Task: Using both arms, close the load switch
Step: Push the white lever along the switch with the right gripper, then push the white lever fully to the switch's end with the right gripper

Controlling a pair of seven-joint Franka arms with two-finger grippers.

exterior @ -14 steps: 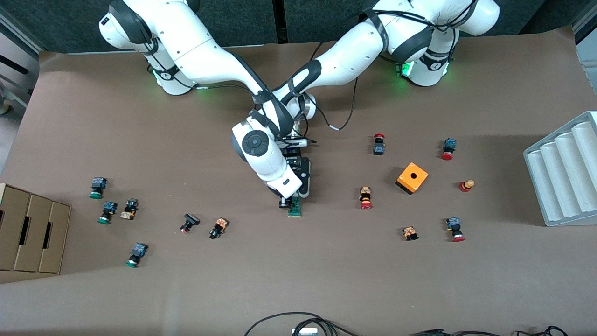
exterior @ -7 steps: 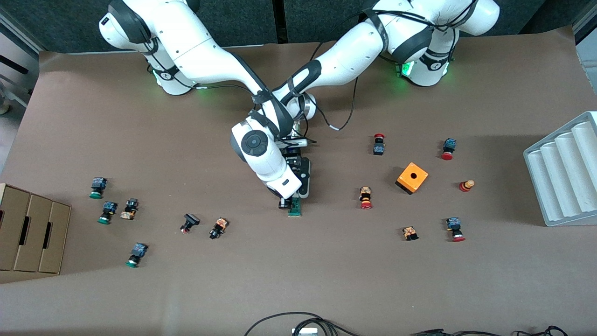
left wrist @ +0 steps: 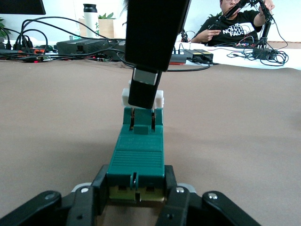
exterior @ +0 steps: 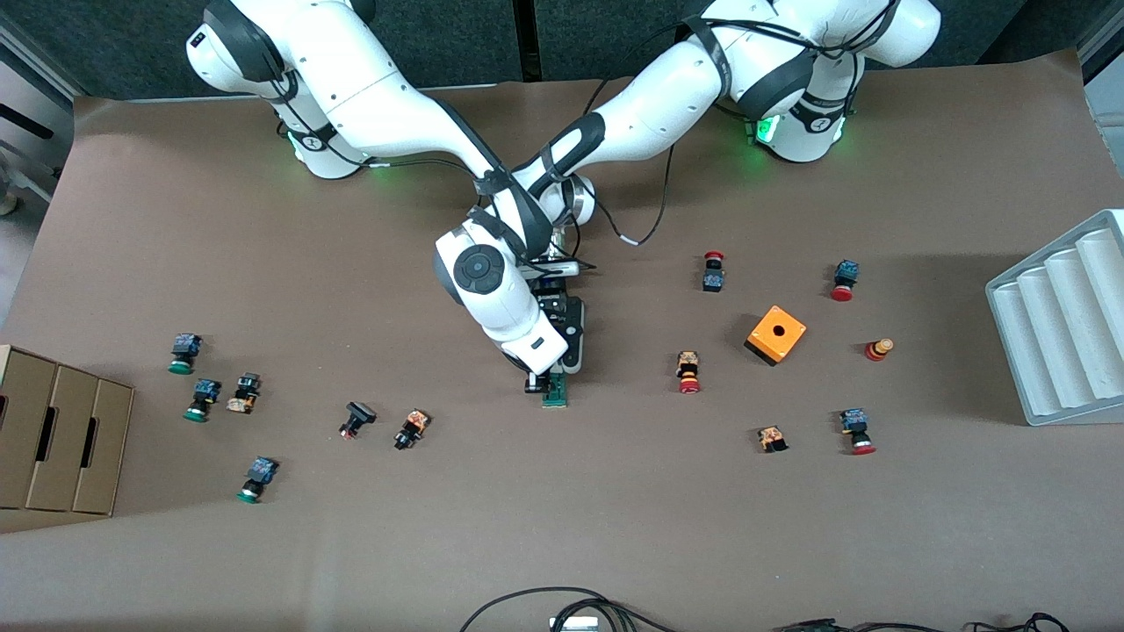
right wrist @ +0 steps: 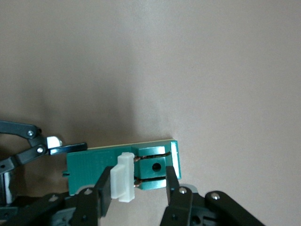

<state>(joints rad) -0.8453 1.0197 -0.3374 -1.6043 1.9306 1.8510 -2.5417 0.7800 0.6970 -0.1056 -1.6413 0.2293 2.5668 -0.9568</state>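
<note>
Standing mid-table on the brown mat, the narrow dark-green plastic load switch [exterior: 555, 391] looks light, rigid and small. Right gripper [right wrist: 138, 188], over its white-tab end, straddles the white plastic tab [right wrist: 123, 176]. Left gripper [left wrist: 136, 200] clamps the body's opposite end, a sound hold.

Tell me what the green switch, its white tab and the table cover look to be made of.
The load switch: likely molded plastic, matte teal with fine ribs. Its white tab: probably plastic too, smooth and opaque. The table cover: seemingly brown paper or thin sheet, matte with faint creases. The left gripper clamps the switch; the right gripper straddles the tab.
</note>
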